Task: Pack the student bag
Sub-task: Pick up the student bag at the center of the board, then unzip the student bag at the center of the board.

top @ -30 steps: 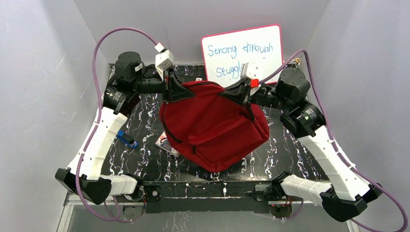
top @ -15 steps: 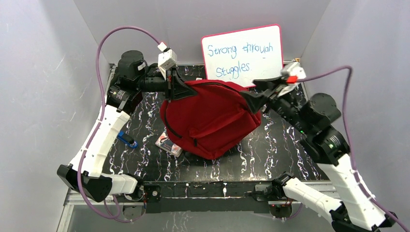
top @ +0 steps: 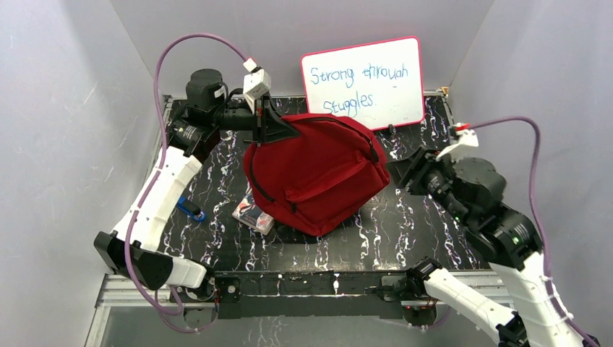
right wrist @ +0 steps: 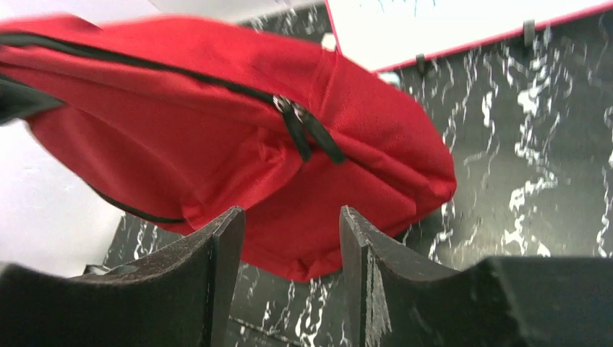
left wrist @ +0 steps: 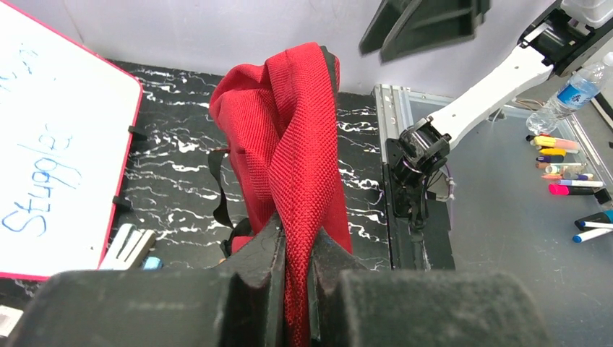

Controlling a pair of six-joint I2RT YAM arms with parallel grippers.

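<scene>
Ahead of my right gripper (top: 400, 172), jaws now apart after letting go, the student bag (top: 318, 177) slumps, that side free; left gripper (top: 280, 131) stays clamped on its top corner. Probably needs a regrasp.

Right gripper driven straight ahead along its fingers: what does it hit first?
Probably the student bag, its red side below the zipper pulls; the open right gripper frames it, distance unclear.

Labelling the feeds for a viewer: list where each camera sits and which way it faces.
Top external: above and behind both arms, looking down at the table.
Left wrist: looks along the left pincer, shut on the student bag.
Right wrist: looks between the open right pincer fingers at the bag.
Shared: the bag and whiteboard.
</scene>
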